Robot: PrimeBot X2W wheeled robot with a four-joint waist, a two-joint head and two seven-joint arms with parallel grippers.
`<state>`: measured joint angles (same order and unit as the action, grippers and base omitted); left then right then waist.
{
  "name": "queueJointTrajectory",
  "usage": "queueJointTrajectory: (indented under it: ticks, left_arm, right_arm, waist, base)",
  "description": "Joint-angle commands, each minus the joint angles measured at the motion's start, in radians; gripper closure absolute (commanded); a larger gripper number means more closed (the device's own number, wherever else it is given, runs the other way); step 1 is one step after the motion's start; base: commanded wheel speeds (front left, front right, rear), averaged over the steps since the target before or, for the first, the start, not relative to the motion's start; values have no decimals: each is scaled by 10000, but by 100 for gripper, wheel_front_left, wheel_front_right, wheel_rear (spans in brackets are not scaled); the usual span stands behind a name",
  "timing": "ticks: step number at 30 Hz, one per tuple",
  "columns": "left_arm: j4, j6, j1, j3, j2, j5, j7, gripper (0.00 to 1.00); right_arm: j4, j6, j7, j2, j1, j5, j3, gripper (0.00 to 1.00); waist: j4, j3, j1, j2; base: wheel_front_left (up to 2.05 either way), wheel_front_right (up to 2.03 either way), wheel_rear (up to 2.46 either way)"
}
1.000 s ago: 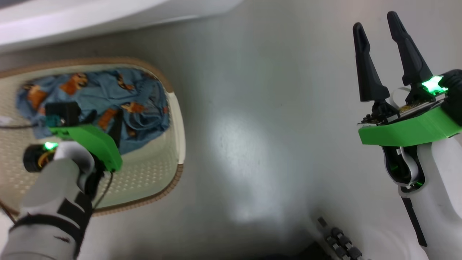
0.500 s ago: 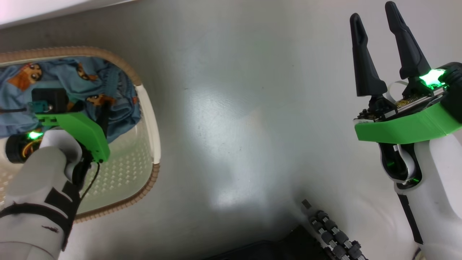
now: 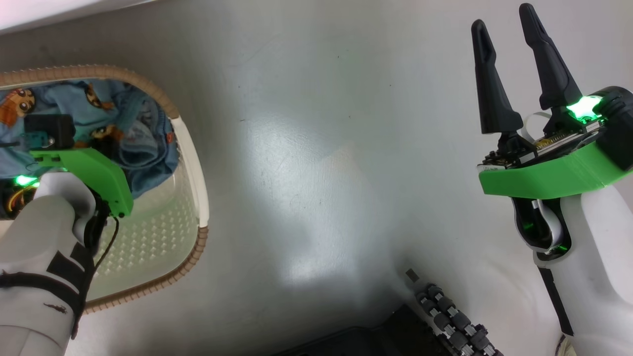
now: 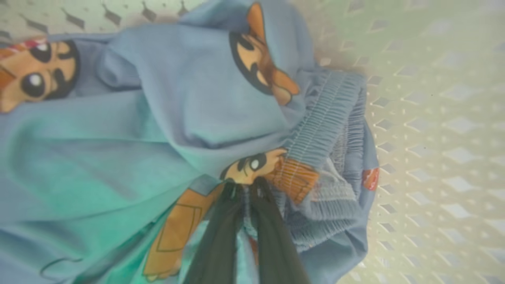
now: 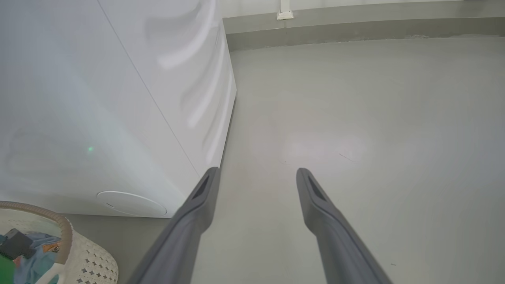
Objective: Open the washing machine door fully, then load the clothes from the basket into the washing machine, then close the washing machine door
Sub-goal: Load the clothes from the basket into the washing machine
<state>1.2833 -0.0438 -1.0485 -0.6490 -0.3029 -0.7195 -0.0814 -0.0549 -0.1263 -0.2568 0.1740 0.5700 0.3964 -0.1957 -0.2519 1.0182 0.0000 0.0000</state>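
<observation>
Blue clothes (image 4: 158,118) | left gripper (image 4: 246,189) now clamped onto them | right gripper (image 3: 502,20) unchanged

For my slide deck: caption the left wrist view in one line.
The left gripper, fingers closed on the light blue clothes, inside the cream basket.

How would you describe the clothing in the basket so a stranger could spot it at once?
Beside the big white washing machine stands a cream perforated basket with a brown woven-look rim. In it lies a crumpled light blue garment with a gathered elastic waistband. Its orange-brown cartoon animal print sets it apart from the plain pale basket floor around it.
</observation>
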Motion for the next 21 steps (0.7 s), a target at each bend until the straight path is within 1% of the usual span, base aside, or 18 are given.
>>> queueJointTrajectory:
  ticks: [1,6,10,17,21]
  left_arm:
    - [23,-81,155,134,-311,-67,-144,100]
    - [39,-240,230,162,-218,-177,-258,100]
    - [51,-383,458,193,-180,-293,-431,100]
    - [56,-670,1225,241,37,-528,-1154,100]
    - [-216,-792,1694,374,224,-720,-1651,100]
  right_arm:
    - [150,-44,-49,25,-331,-93,-137,0]
    - [93,-44,-49,24,-311,-73,-148,0]
    - [39,-44,-49,-16,-238,-32,-220,0]
    - [-214,-44,-49,-84,-196,98,-345,0]
    - [-433,-44,-49,-34,-324,199,-346,0]
  waist:
    - [21,-23,0,0]
    - [122,-193,0,0]
    - [197,-578,0,0]
    - [373,-1809,0,0]
    - [627,-2677,0,0]
  base:
    - [0,0,0]
    - [0,0,0]
    - [0,0,0]
    - [0,0,0]
    - [0,0,0]
